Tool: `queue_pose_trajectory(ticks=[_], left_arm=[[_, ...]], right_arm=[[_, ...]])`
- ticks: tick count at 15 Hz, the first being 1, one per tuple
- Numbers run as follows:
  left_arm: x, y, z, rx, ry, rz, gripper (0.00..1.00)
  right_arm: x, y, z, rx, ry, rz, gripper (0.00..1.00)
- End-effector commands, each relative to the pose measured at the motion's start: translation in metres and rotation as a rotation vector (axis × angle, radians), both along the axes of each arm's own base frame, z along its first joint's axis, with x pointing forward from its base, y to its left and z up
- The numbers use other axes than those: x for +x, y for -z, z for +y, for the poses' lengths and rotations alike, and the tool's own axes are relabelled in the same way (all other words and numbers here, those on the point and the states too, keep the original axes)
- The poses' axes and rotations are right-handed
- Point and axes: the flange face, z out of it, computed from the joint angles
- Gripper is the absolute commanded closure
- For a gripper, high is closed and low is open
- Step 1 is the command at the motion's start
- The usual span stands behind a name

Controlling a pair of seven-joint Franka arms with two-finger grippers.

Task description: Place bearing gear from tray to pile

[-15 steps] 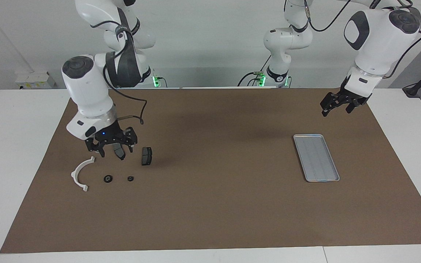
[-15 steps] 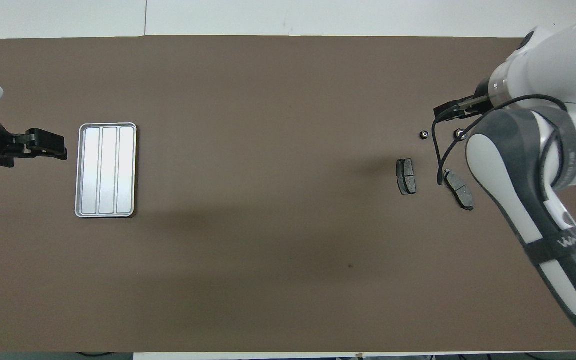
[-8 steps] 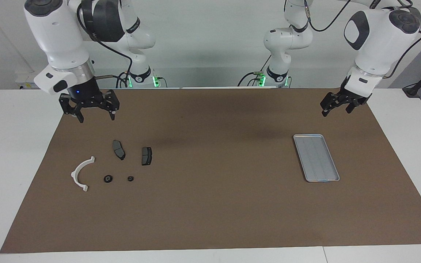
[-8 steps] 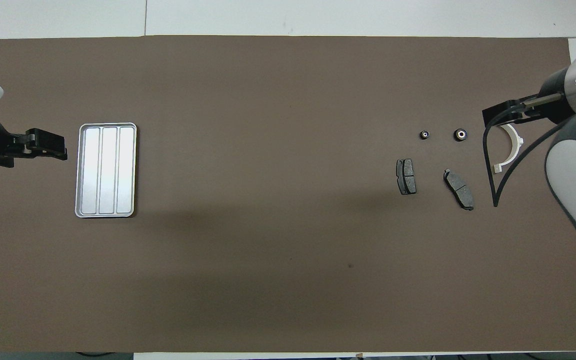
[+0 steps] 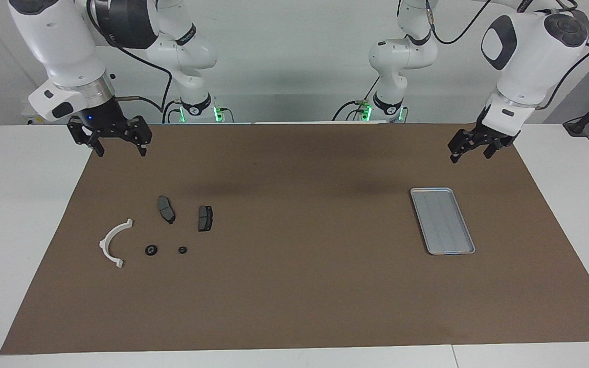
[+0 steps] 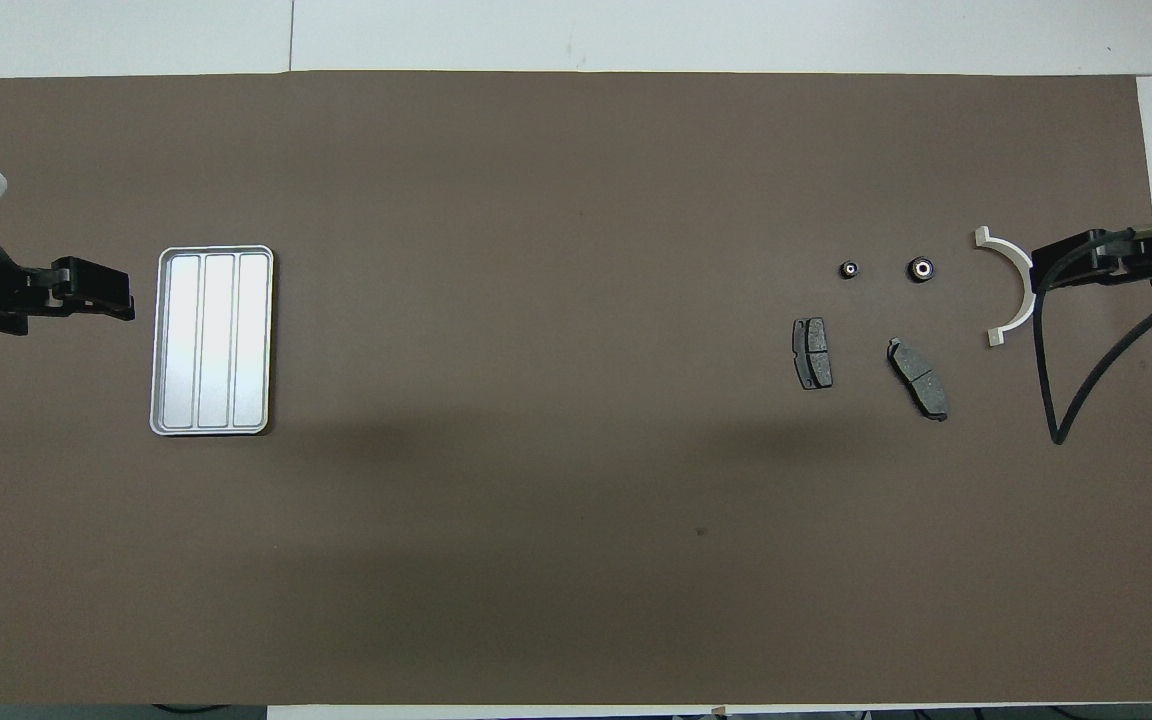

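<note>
Gears, two small dark round ones (image 5: pixel 151 250) (image 5: pixel 182 250), flat on the brown mat (image 5: pixel 294 306) at the right arm's end of the counter (image 5: pixel 18 204), side by side but apart. Part of the pile there: white bracket (image 5: pixel 112 243) just beside the larger gear, toward the counter's end; two grey pads (image 5: pixel 166 209) (image 5: pixel 205 217) nearer the robots than the gears. No contact between any of these parts.

Right gripper (image 5: pixel 109 139) up in the air over the mat's edge at that arm's end, fingers spread wide, nothing between them. Well apart from both gears and from the rest of the pile.

Left gripper (image 5: pixel 471 148) raised over the mat's edge at the left arm's end, waiting, fingers parted as far as can be read from the facing view, nothing in them. Tray (image 5: pixel 443 221) on the mat near it, long side running away from the robots, well apart from the pile.

From overhead, the right gripper (image 6: pixel 1076 272) and part of its wrist in frame, seeming to touch the bracket (image 6: pixel 1011 285); raised clear of it in the facing view. Black cable loop (image 6: pixel 1056 400) hanging across the mat beside it. Left gripper (image 6: pixel 86 290) edge-on there, just beside the tray (image 6: pixel 213 340), gap between fingers not readable from that side. Most of both arms cut off at the frame edges. Gears (image 6: pixel 921 268) (image 6: pixel 848 269) too small for any teeth or detail, apart from a pale centre in each.
</note>
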Motion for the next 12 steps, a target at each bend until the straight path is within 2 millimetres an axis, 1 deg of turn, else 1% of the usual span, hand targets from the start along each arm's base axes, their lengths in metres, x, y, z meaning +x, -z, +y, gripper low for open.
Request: queue_pose_trajectory(ticks=[1,6,9,12], left_arm=[[-0.009,-0.002,0.001,0.011,0.006,-0.002,0.00],[-0.009,-0.002,0.001,0.011,0.006,-0.002,0.00],[-0.009,-0.002,0.001,0.011,0.006,-0.002,0.00],[-0.009,-0.002,0.001,0.011,0.006,-0.002,0.00]], right_arm=[[-0.007,-0.005,-0.014,0.013,0.026,-0.014,0.00],[-0.009,-0.006,-0.011,0.013,0.035,-0.016,0.00],[-0.011,-0.003,-0.013,0.014,0.031,0.001,0.00],[-0.024,0.002,-0.009,0.013,0.028,0.061,0.00]])
